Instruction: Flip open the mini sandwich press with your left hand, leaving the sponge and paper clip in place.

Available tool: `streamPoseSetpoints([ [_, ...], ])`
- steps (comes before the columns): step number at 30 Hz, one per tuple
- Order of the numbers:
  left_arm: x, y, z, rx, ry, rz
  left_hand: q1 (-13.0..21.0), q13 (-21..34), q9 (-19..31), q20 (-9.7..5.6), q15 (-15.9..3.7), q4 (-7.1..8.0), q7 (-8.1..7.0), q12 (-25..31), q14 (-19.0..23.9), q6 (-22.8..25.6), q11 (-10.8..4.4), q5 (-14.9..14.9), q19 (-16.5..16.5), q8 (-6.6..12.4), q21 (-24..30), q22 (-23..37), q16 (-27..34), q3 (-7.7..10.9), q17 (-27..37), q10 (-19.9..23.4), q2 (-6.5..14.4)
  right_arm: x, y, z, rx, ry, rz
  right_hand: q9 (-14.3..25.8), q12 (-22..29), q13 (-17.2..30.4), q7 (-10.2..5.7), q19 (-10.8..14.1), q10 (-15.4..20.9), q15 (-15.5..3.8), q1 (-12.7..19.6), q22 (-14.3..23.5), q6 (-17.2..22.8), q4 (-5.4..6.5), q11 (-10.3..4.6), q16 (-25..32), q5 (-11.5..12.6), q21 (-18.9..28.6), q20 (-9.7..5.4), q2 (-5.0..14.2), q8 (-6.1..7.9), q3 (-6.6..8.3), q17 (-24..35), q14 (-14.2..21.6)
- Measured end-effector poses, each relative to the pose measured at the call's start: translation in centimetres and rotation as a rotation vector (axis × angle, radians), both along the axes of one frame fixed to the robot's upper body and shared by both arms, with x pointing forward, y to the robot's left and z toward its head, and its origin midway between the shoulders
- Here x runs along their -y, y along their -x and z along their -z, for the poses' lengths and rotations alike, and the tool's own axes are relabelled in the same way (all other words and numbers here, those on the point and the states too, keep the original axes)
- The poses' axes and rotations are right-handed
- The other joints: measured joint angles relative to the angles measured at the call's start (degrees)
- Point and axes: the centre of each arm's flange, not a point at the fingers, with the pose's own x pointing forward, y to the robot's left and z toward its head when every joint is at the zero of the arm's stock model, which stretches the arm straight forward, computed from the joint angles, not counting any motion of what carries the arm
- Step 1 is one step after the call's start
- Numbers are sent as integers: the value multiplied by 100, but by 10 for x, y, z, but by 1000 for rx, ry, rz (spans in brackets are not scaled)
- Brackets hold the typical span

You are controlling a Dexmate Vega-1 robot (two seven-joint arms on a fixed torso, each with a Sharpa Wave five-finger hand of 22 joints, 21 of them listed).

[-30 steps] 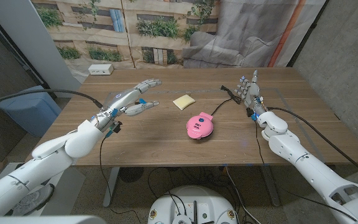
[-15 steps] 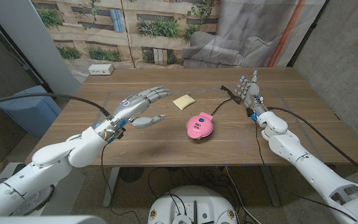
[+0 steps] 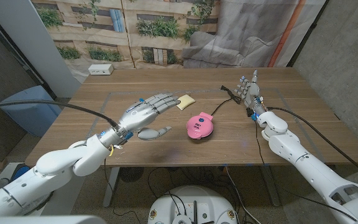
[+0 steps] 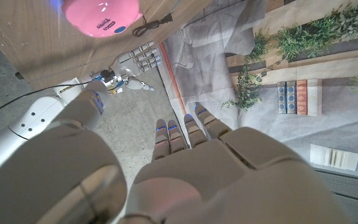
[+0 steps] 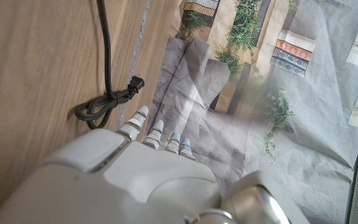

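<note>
over wooden table (image 3: 303,134), left robot hand (image 3: 146,112) moved nearer closed pink sandwich press (image 3: 198,126).

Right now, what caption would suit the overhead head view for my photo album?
Left hand reaches open over the table toward the closed pink sandwich press; yellow sponge behind it.

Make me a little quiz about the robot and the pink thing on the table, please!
1. True or false: the pink sandwich press is already flipped open.
2. Which hand is closer to the press? A: left hand B: right hand
3. Fill in: the yellow sponge lies on the wooden ____.

Key:
1. False, its lid is down and no hand touches it.
2. A, its fingers are spread above the table beside the press; the right hand stands at the far side near the black cord.
3. Table.
</note>
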Motion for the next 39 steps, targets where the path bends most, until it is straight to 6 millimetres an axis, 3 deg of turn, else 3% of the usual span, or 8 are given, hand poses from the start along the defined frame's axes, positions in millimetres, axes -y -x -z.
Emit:
streamPoseSetpoints([
  [22, 49, 13, 48, 135, -21, -201, 248, 0, 0, -3, 0, 0, 39, 0, 0, 41, 1, 0, -106, 0, 1, 0, 0, 0, 1, -1, -54, 0, 0, 0, 0, 0, 0, 0, 0, 0, 0, 0, 0, 0, 0, 0, 0, 0, 0, 0, 0, 0, 0, 0, 0, 0, 0, 0],
  [39, 77, 14, 73, 219, 7, -321, 438, 0, 0, -21, 31, 0, 132, 0, -31, 8, 124, 0, -123, -26, 1, 1, 0, 0, 1, -62, -61, 0, 0, 0, 0, 0, 0, 0, 0, 0, 0, 0, 0, 0, 0, -1, 0, 0, 0, 0, 0, 0, 0, 0, 0, 0, 0, 0],
])
